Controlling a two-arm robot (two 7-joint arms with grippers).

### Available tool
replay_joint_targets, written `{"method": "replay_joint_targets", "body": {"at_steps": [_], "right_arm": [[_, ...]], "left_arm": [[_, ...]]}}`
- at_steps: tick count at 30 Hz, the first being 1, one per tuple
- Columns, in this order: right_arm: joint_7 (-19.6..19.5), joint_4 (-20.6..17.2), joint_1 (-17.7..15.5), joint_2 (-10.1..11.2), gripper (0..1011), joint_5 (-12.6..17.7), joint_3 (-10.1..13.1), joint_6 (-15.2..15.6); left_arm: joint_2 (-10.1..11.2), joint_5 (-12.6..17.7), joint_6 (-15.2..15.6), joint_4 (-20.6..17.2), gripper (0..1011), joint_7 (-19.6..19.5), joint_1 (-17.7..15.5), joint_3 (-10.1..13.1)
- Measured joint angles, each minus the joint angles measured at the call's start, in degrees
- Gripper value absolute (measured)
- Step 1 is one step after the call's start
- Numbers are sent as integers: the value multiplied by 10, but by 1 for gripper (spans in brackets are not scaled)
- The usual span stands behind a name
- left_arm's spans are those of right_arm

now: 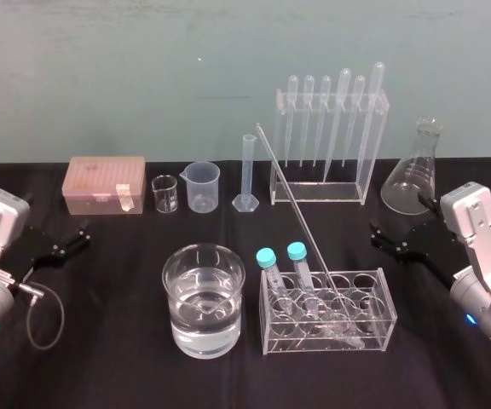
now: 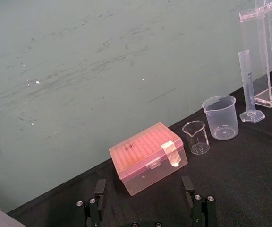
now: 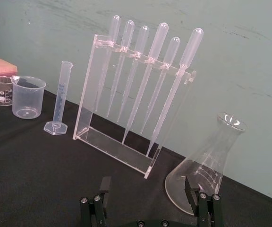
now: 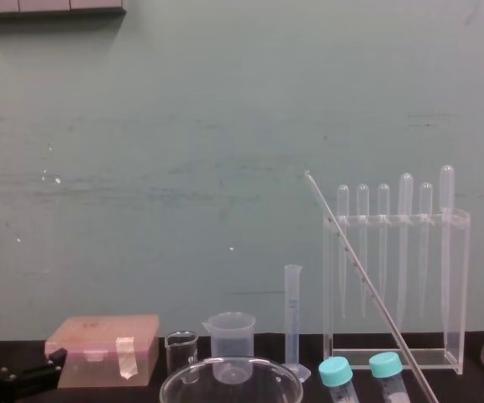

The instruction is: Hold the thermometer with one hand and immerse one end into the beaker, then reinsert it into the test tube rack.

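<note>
Task looks not yet begun. Thermometer [image 1: 301, 221] leans in test tube rack [image 1: 380, 307], near right on surface. Beaker [image 1: 203, 298], holding water, just left of rack. My right pincer [image 1: 375, 236] open, empty, right of rack. Left pincer [image 1: 82, 237] open, parked left. Remaining: grasp, dip, reinsert.

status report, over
Left gripper open, parked left; right gripper open, parked right. Thermometer leaning in test tube rack, untouched. Beaker beside rack, capped tubes next to thermometer.

Light even, diffuse; shadows soft; w/ small glints on beaker [image 1: 203, 332].
</note>
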Motion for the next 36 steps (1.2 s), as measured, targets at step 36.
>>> {"method": "replay_joint_targets", "body": {"at_steps": [36], "right_arm": [[0,0,0,0,1003,0,0,0]], "left_arm": [[0,0,0,0,1008,0,0,0]]}}
